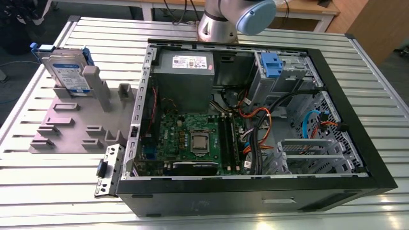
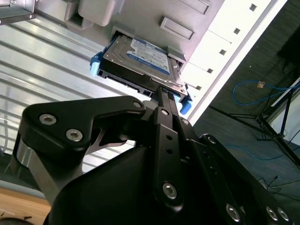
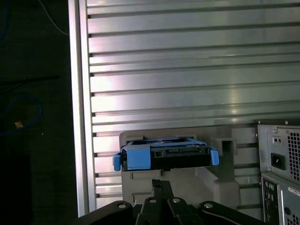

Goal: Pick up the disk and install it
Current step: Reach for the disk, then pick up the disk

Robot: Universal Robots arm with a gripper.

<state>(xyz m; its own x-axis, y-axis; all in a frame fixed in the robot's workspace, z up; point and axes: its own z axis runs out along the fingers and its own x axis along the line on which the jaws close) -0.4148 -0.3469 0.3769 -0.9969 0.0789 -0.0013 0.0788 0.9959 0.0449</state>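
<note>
Near the tabletop's (image 1: 57, 177) far corner on the exterior view's left, the disk (image 1: 67, 72) was seen standing on edge in a slot of a grey holder (image 1: 70, 129). Its white-and-blue label was turned outward, and its blue bracket showed along the upper edge. Beside the holder, toward the exterior view's right, an open computer case (image 1: 357, 158) was laid on its side. A grey power-supply box (image 1: 185, 72) was set at its far end, and a green motherboard (image 1: 191, 139) lay nearer the tabletop's near edge. The arm (image 1: 236, 19) was visible past the far side of the case.

In the second wrist view, the gripper (image 2: 161, 91) was pointed at the disk (image 2: 140, 61). Its black fingers (image 2: 165, 112) were drawn close together, with nothing gripped between them. In the first wrist view, the disk (image 3: 164, 157) was seen edge-on in the holder (image 3: 225, 145), with the gripper (image 3: 161, 183) lined up on its middle. The tips were not touching the disk. A corner of the case (image 3: 281, 164) was seen just beside the holder.
</note>
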